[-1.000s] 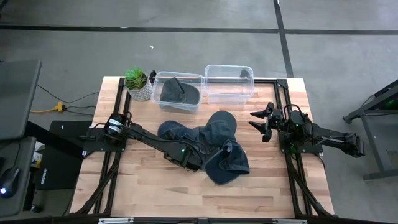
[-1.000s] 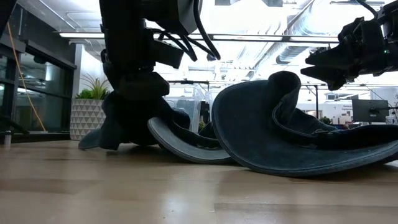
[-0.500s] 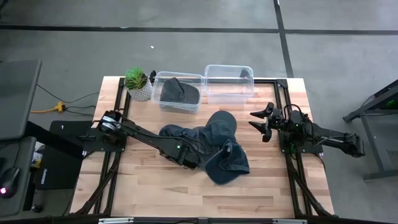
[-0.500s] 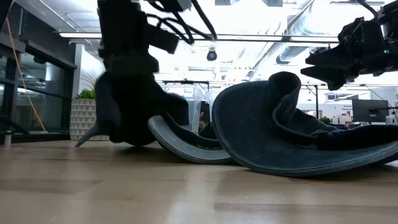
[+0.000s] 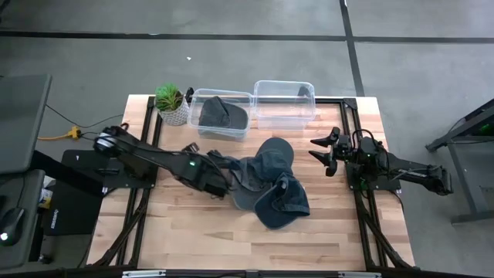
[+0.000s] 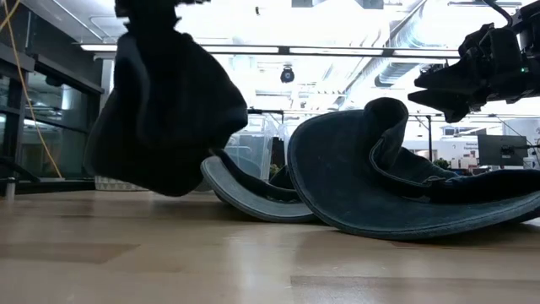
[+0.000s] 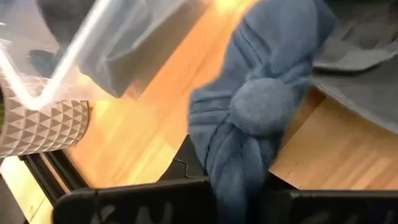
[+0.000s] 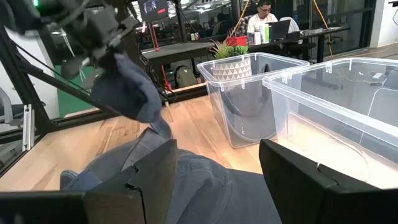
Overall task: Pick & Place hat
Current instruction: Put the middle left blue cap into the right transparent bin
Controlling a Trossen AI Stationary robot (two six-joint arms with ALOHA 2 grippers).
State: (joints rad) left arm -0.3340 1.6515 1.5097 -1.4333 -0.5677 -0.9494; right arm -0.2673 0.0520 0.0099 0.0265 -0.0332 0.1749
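Observation:
A dark blue brimmed hat with a cloth button on its crown hangs from my left gripper [image 7: 239, 194], which is shut on it above the table's middle left [image 5: 222, 165]. In the low view the hat [image 6: 164, 118] is clear of the tabletop. Two more dark brimmed hats [image 5: 266, 164] [image 5: 282, 202] lie in a heap at the table's middle. Another dark hat [image 5: 220, 114] lies in the left clear bin [image 5: 202, 96]. My right gripper [image 5: 324, 153] waits open at the right edge, level, touching nothing. My left gripper pinches a gathered bunch of the hat's fabric [image 7: 233, 163] between its two fingers, several layers together. The fingers slant down from the table's left side. The hat hangs below them, slack and lifted clear, its crown button [image 7: 264, 106] facing the wrist camera.
A second clear bin [image 5: 284, 100] stands beside the first at the far edge. A potted plant [image 5: 171, 104] stands at the far left, close to the left bin. Bare wood lies along the near side of the table [image 5: 231, 239].
My left gripper has risen and drawn back toward the table's left and far side. One brimmed hat has come up with it, off the heap and clear of the table, while the other brimmed hats have stayed where they lay.

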